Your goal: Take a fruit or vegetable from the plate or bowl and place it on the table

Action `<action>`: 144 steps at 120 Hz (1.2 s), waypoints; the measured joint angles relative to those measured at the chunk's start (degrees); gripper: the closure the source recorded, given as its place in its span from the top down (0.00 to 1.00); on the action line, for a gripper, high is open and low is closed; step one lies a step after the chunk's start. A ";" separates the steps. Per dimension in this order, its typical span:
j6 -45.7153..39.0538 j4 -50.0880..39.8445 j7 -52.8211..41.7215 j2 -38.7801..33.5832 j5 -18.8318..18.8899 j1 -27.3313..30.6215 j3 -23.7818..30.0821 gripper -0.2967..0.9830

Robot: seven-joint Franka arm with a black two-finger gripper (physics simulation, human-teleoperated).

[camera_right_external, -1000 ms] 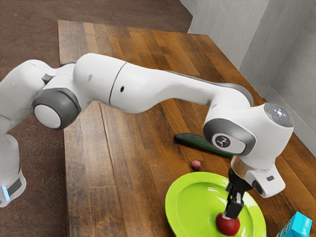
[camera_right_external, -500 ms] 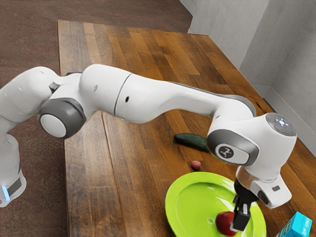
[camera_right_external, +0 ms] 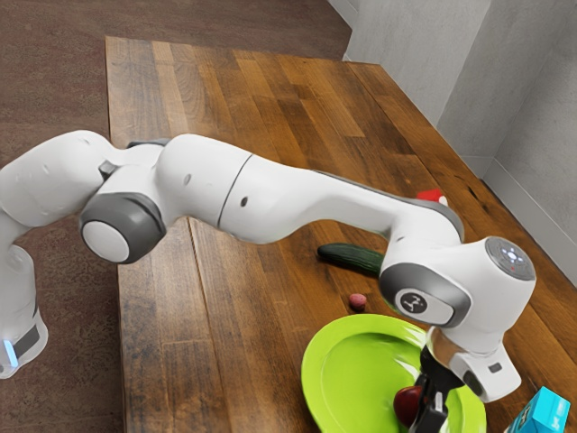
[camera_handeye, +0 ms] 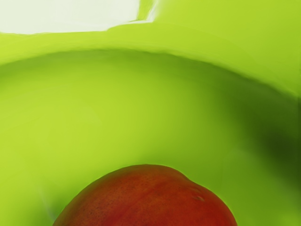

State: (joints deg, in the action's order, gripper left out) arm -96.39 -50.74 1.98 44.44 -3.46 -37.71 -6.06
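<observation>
Gripper (camera_right_external: pixel 427 420), black, down at round, glossy red fruit (camera_right_external: pixel 406 406)

The fruit sits inside a lime-green, round, smooth plate (camera_right_external: pixel 315 379), partly hidden by the gripper in the exterior view. Whether the gripper is open or closed, I cannot tell. The plate rests on a brown wooden table (camera_right_external: pixel 162 325). Near its rim lies a small, pink, roundish object (camera_right_external: pixel 358 302); beyond that, a long, dark green cucumber (camera_right_external: pixel 350 258). A bright blue carton (camera_right_external: pixel 544 415) stands towards the exterior view's right.

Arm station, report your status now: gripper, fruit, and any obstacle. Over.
Gripper down at red fruit, grip unconfirmed. Fruit on green plate, not yet on bare table. Blue carton beside plate, apart from gripper.
</observation>
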 joint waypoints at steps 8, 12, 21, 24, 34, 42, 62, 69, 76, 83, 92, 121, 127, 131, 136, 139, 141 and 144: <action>0.01 0.00 0.05 0.08 -0.28 -0.01 0.02 0.68; 0.00 0.07 0.07 0.19 -0.39 -0.04 0.05 0.64; -0.02 0.16 0.11 0.43 -0.47 -0.07 0.13 0.56; -0.04 0.17 0.12 0.47 -0.46 -0.07 0.22 0.52; 0.03 0.09 0.18 -0.26 -0.13 -0.08 0.38 0.40; 0.51 0.00 0.26 -2.73 0.35 0.35 0.21 0.37; 4.11 -0.07 0.38 -12.47 0.92 13.01 -0.15 0.41; 5.68 -0.06 0.39 -14.16 0.96 19.49 -0.19 0.41; 6.98 -0.06 0.38 -14.75 0.95 24.13 -0.20 0.41; 7.98 -0.06 0.36 -14.93 0.92 27.87 -0.17 0.41; 8.98 -0.12 0.32 -14.92 0.81 32.75 -0.12 0.40; 11.35 -0.38 0.16 -14.48 0.60 45.06 0.01 0.40; 11.58 -0.97 0.13 -14.28 0.57 46.22 0.05 0.39; 11.70 -1.16 0.10 -14.21 0.55 46.58 0.04 0.39; 11.82 -1.30 0.08 -14.18 0.53 46.79 0.05 0.39; 11.88 -1.36 0.06 -14.17 0.43 46.85 0.03 0.39; 11.91 -1.39 0.05 -14.17 0.39 46.88 0.02 0.39; 11.97 -1.42 0.03 -14.16 0.30 46.97 0.02 0.44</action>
State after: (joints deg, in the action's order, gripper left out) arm -84.42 -52.16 2.01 30.28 -3.16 9.26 -6.04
